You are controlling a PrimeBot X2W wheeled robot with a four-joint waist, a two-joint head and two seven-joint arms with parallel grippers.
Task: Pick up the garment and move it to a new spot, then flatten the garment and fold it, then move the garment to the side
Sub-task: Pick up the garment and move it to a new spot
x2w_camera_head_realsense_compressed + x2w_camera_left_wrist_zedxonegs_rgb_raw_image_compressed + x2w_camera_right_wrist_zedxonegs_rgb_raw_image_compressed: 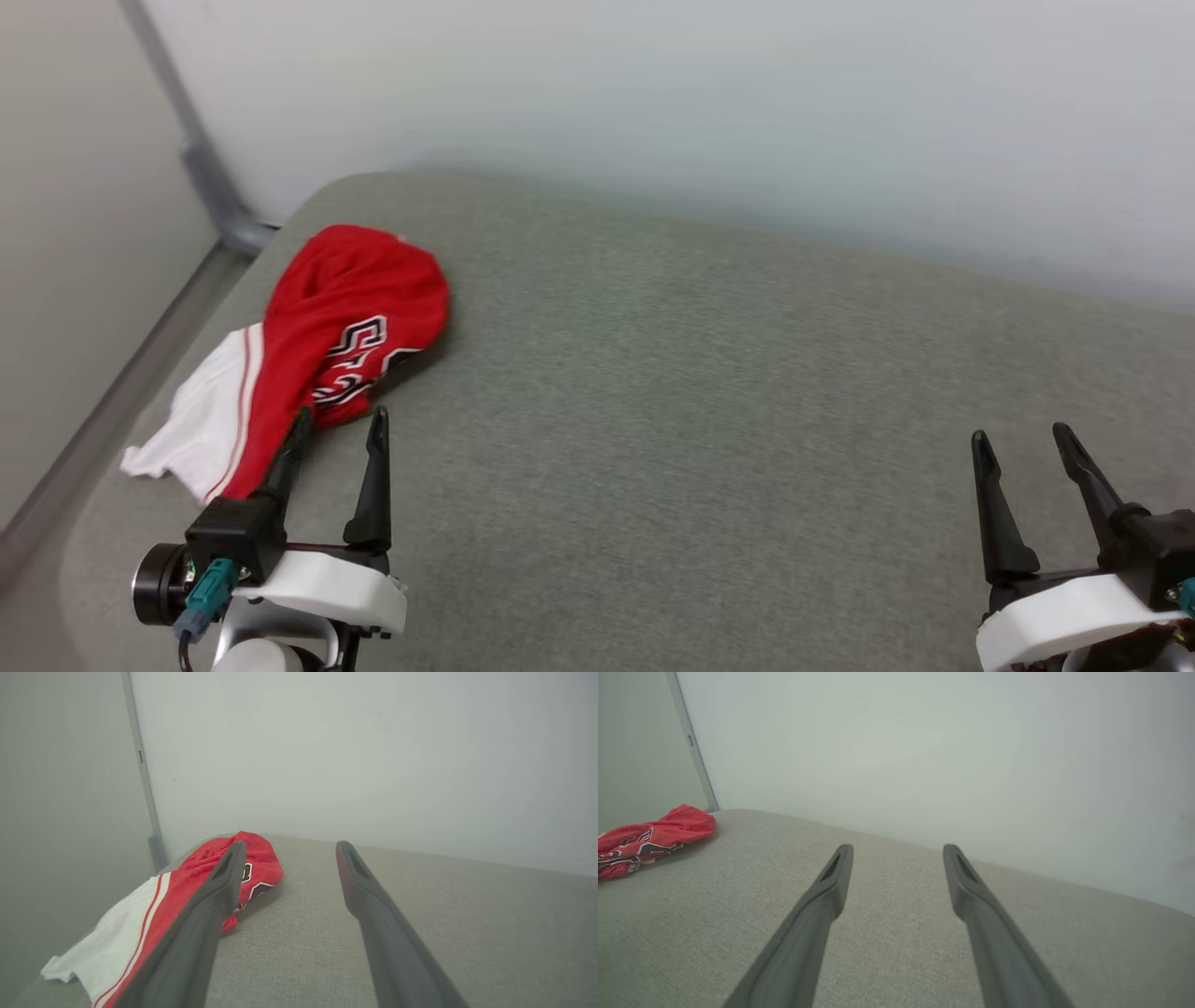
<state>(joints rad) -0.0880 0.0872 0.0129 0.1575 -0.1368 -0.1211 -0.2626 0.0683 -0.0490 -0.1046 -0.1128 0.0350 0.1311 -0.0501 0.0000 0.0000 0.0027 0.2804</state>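
Observation:
The garment [322, 345] lies crumpled in a heap near the far left corner of the grey fabric surface [700, 420]: red body, black-and-white lettering, a white sleeve spread toward the left edge. My left gripper [339, 418] stands open just short of its near end, one finger over the red cloth edge, nothing between the fingers. In the left wrist view the garment [187, 882] sits ahead and left of the left gripper [289, 849]. My right gripper [1022, 439] is open at the lower right, far from the garment [649, 837]; it [898, 851] hovers above bare fabric.
A pale wall [700, 112] runs along the far side of the surface. A grey pipe or rail [201, 163] stands in the left corner behind the garment. The surface's rounded left edge [103, 485] is close to the white sleeve.

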